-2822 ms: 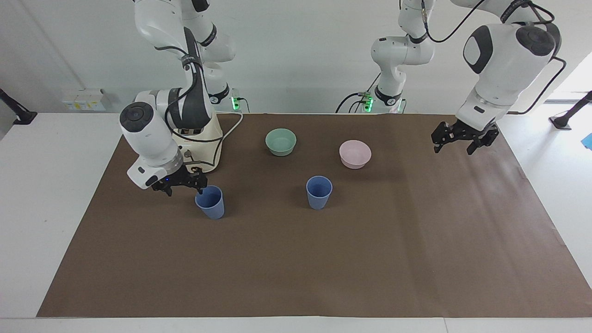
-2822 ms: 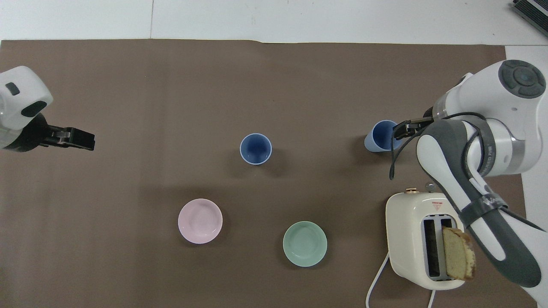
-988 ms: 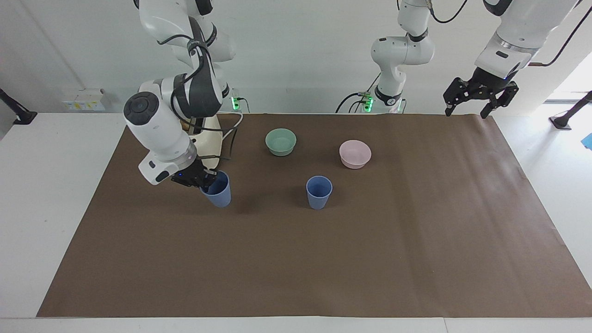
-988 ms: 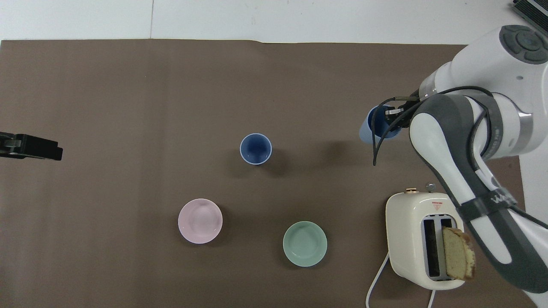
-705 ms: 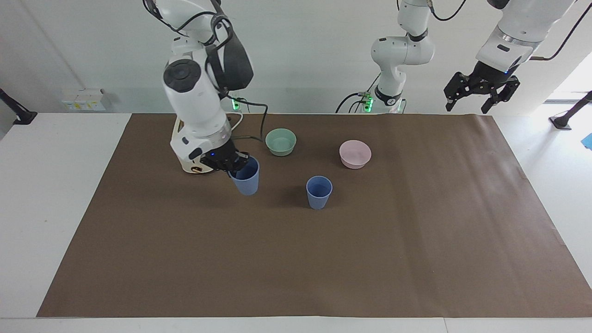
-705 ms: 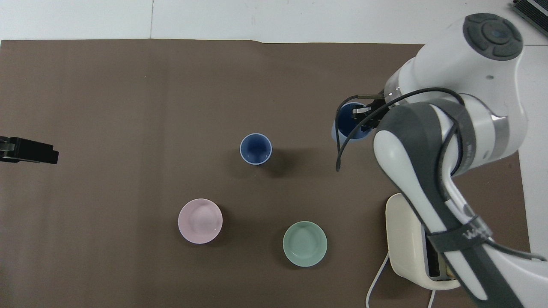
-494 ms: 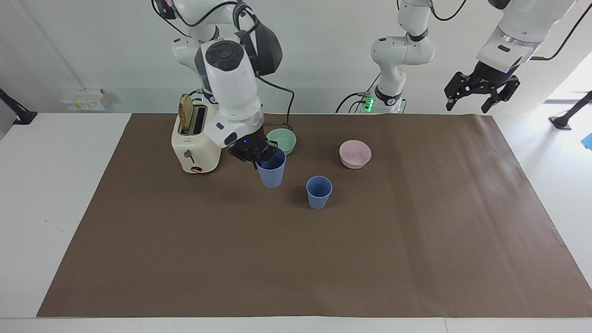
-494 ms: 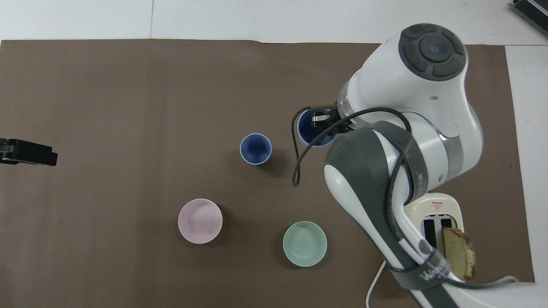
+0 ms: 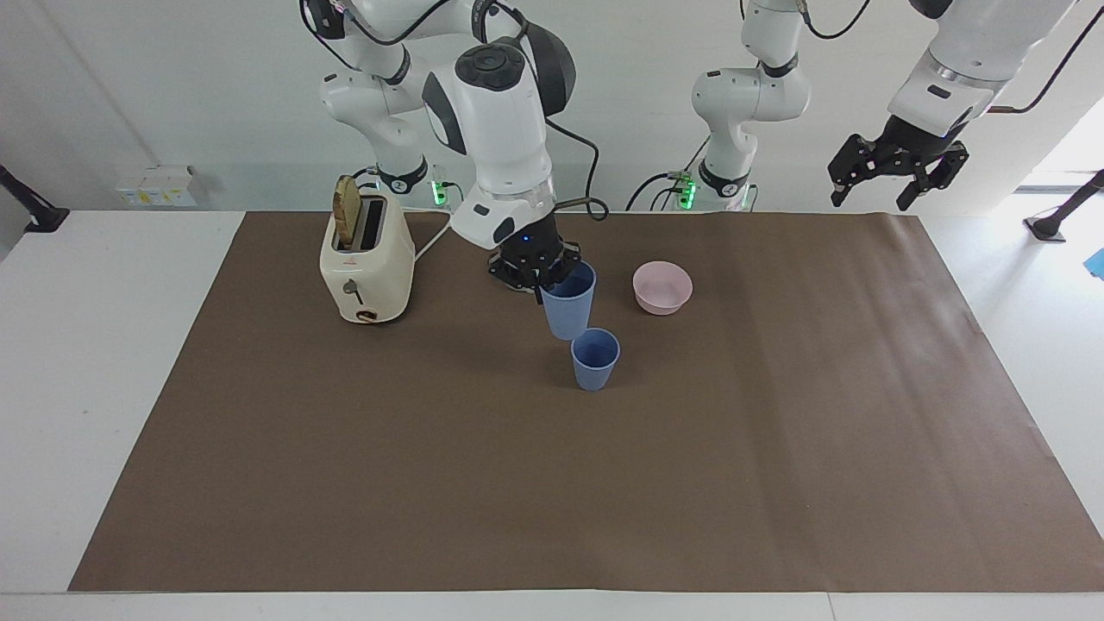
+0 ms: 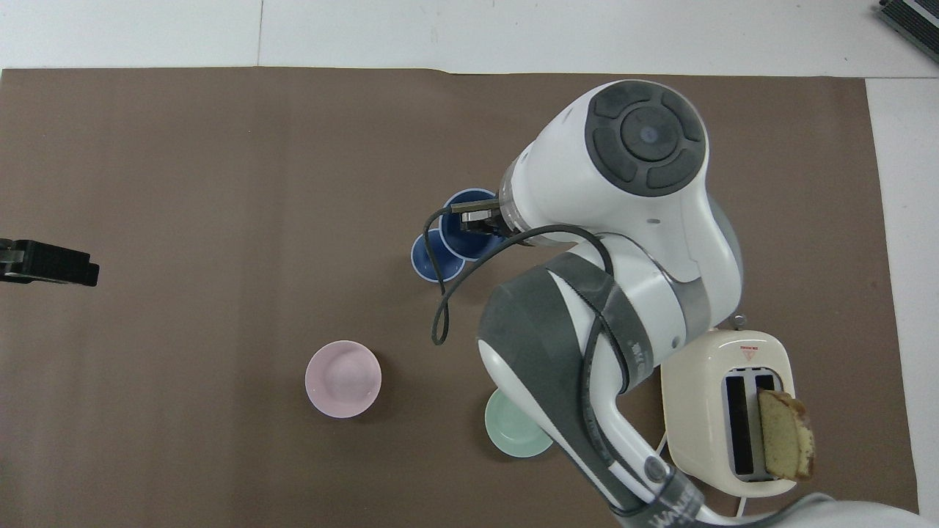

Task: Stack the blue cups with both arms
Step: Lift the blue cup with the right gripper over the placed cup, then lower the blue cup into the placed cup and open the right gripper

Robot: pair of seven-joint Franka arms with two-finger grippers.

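My right gripper (image 9: 542, 287) is shut on the rim of one blue cup (image 9: 569, 309) and holds it upright in the air, slightly tilted. Its base hangs well above the mat, close beside the rim of the other blue cup (image 9: 595, 359), which stands upright mid-table. In the overhead view the held cup (image 10: 461, 242) overlaps the standing cup's (image 10: 429, 262) rim, with the right gripper (image 10: 475, 220) at the held cup's rim. My left gripper (image 9: 869, 198) waits open and empty, raised high over the left arm's end of the mat; it also shows in the overhead view (image 10: 88, 268).
A pink bowl (image 9: 661, 286) sits nearer the robots than the standing cup. A green bowl (image 10: 510, 438) is partly hidden under the right arm. A cream toaster (image 9: 366, 259) with a bread slice stands toward the right arm's end. A brown mat (image 9: 552, 483) covers the table.
My right gripper has lifted the blue cup and carried it from in front of the toaster across to just beside the standing cup. The left gripper rose and then held still.
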